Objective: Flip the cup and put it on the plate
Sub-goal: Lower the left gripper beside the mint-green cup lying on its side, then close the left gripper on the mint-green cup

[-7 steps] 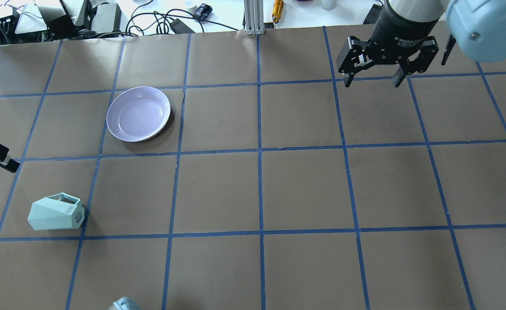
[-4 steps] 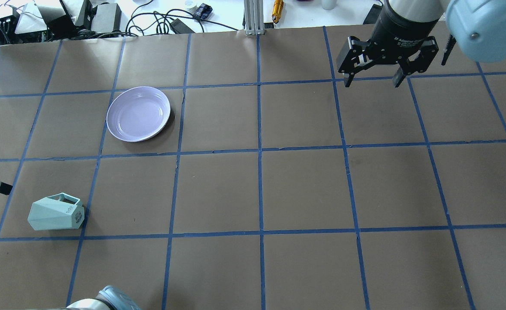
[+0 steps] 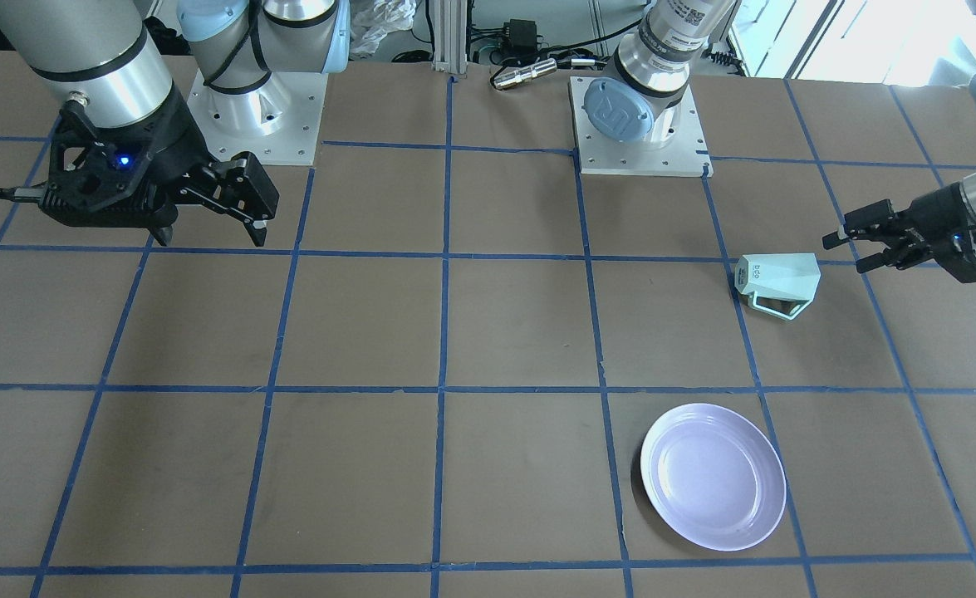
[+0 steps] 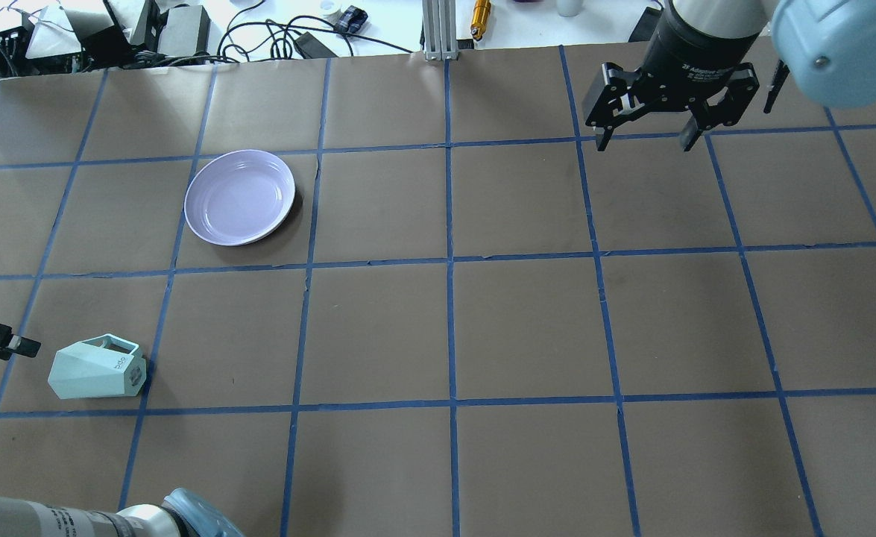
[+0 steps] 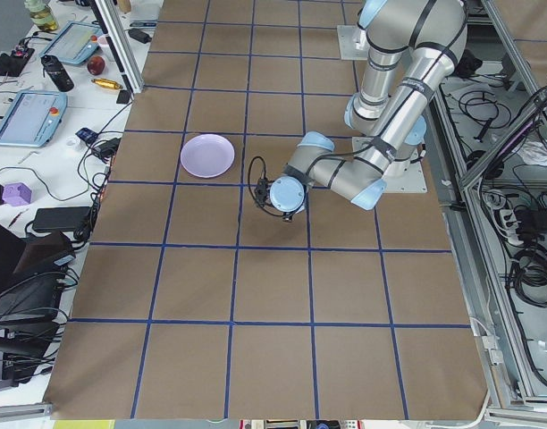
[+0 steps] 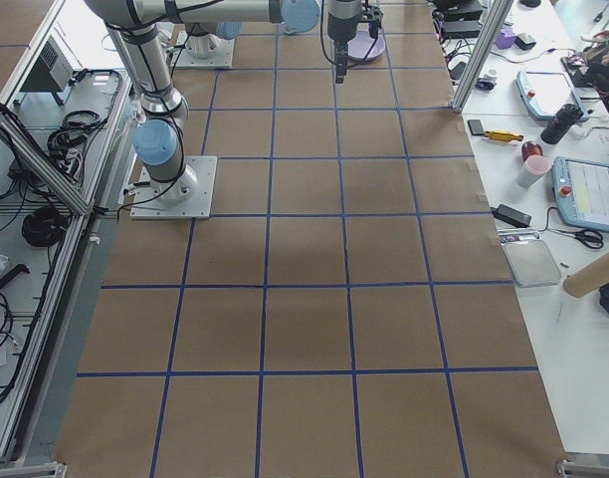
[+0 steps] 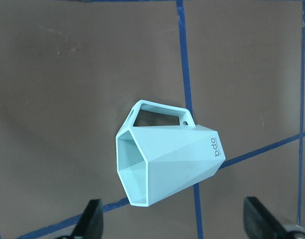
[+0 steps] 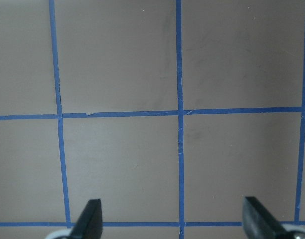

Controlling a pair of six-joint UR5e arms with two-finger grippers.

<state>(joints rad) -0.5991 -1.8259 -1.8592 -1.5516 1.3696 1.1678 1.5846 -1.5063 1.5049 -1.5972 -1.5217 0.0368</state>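
Note:
The pale mint-green cup lies on its side on the brown table, at the left and near the robot, with its handle toward the far side. It also shows in the front view. In the left wrist view its open hexagonal rim faces left. The lavender plate sits apart, farther out, empty. My left gripper is open, well above the table and just left of the cup's rim end; the cup lies ahead of its fingers. My right gripper is open and empty, high over the far right.
Cables, boxes and an aluminium post line the table's far edge. The two arm bases stand at the robot's side. Blue tape lines grid the table. My left arm's elbow shows at the lower edge.
My left gripper has moved toward the robot's side, down but still well above the cup, and its elbow has come into view. The right arm, cup and plate have not moved.

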